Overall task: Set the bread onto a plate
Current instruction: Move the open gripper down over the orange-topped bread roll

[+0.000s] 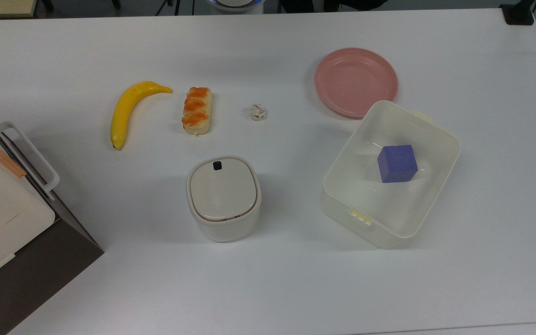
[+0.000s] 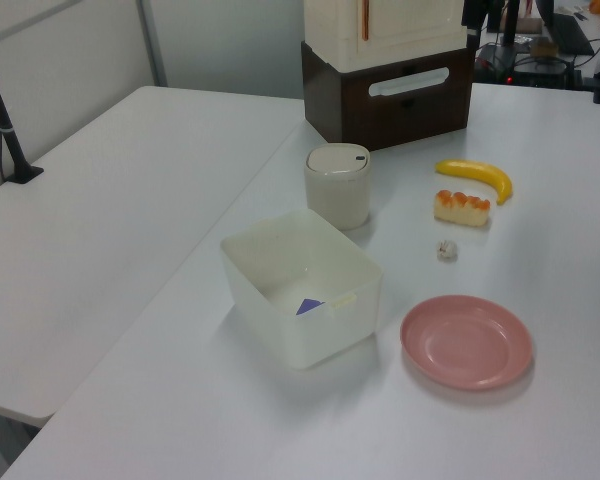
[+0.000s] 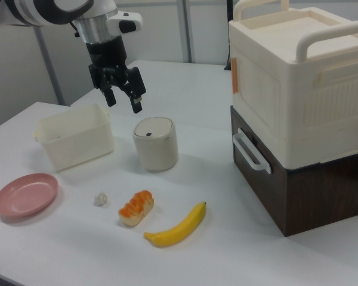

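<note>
While the bread [image 1: 197,110] lies on the table [image 1: 268,288] far from the plate [image 1: 356,81], the gripper [image 3: 122,97] hangs high up, fingers wide apart, holding nothing.

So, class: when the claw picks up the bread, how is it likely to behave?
The bread looks soft, so a squeeze may dent it. It is probably light. Its oblong shape lies flat on the table, so it seems unlikely to roll.

From above, I saw the bread [image 1: 197,110] lying on the white table [image 1: 268,288] between a yellow banana [image 1: 130,110] and a tiny whitish wad [image 1: 257,112]. The pink plate [image 1: 356,82] sat well apart, just beside a cream tub [image 1: 338,186] holding a purple cube [image 1: 397,163].
</note>
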Controlling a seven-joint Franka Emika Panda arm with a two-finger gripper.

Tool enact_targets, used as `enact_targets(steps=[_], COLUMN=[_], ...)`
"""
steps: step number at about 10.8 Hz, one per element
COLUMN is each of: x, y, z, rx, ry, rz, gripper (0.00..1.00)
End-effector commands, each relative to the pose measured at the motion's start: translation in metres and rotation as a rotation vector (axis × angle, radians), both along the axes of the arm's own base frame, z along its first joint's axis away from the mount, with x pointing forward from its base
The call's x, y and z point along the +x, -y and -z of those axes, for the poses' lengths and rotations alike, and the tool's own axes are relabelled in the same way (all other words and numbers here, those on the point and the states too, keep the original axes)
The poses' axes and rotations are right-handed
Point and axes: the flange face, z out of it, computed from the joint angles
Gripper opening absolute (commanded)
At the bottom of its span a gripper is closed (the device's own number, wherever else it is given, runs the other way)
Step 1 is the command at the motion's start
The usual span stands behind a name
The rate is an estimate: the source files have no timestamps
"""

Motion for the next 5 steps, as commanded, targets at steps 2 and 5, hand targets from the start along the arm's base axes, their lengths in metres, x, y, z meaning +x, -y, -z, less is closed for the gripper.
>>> enact_targets(steps=[2, 5], x=[0.001, 0.003], y=[-0.004, -0.027], z=[0.001, 0.021], rx=[-0.024, -0.051], ry=[-0.040, -0.129], rz=[-0.106, -0.182], gripper=[1.00, 1.00])
